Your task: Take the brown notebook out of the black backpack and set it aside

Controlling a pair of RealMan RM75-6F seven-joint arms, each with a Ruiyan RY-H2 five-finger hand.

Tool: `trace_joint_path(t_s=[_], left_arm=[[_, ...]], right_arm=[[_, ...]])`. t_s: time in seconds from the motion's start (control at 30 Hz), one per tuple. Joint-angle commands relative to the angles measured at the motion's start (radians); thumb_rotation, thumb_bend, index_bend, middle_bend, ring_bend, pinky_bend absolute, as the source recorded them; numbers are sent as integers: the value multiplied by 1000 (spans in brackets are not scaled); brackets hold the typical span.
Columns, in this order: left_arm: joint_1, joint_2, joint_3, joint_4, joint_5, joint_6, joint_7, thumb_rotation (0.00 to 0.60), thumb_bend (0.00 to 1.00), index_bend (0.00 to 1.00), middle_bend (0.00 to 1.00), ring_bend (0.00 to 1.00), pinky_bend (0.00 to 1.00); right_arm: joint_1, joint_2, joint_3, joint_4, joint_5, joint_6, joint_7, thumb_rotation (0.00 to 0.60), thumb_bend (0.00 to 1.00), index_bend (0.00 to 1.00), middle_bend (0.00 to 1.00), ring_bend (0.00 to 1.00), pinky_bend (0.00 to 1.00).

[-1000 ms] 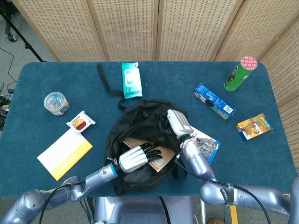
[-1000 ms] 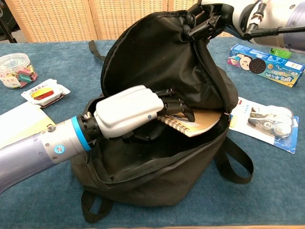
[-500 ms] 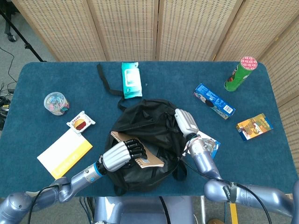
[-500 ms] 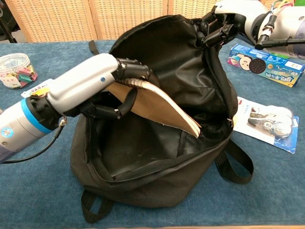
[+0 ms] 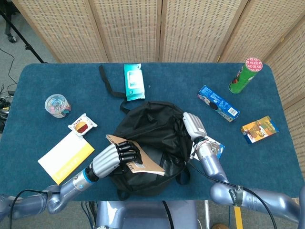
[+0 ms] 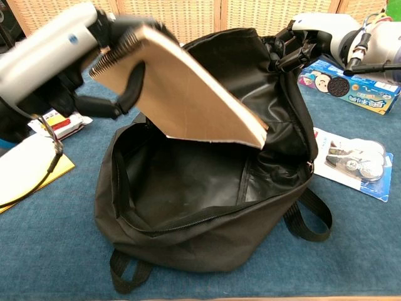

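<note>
The black backpack (image 5: 152, 138) (image 6: 207, 207) lies open in the middle of the blue table. My left hand (image 5: 114, 157) (image 6: 62, 56) grips the spiral edge of the brown notebook (image 5: 143, 160) (image 6: 188, 100). The notebook hangs tilted above the bag's mouth, clear of the inside and over its left side. My right hand (image 5: 193, 126) (image 6: 313, 37) holds the backpack's upper rim at the right and keeps the opening lifted.
A yellow-and-white booklet (image 5: 66, 155) lies left of the bag, with a snack packet (image 5: 82, 126) and a clip jar (image 5: 57, 105) behind it. A blister pack (image 6: 351, 160) lies right of the bag. Wipes (image 5: 134, 81), a cookie box (image 5: 218, 103), a chips can (image 5: 245, 74) and an orange box (image 5: 259, 129) stand further off.
My left hand has lifted the notebook up out of the backpack and drawn it to the left. My right hand shifted slightly right while still holding the rim.
</note>
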Motion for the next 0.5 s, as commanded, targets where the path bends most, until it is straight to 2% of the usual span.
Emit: trace_joint_path(t_s=[0.03,0.13,0.2,0.3,0.5], left_arm=[[2,57,-16,-91,1,12,-12,600,734,816,536,368,366],[3,105,-28,-178,-9,15,-37,600,733,817,538,368,366],[2,158,-54,-251,-20,25,-44,600,734,817,538,368,366],[8,222,-89,-303,-28,43,-25,600,734,818,538,368,366],[47,346,-133,-318,-49,88,9,600,734,818,538,368,366]], right_arm=[[-1,2,-3,-5,-2,0,-4,600,724,708,700,565,569],[-2,4,-7,-10,-4,1,-9,600,724,708,700,565,569],[-3,3,-10,-13,-4,1,-11,600,724,708,700,565,569],[-5,5,-16,-20,-9,-1,-14,600,724,708,700,565,569],[-9,10,-26,-38,-18,-12,-14,600,724,708,700,565,569]])
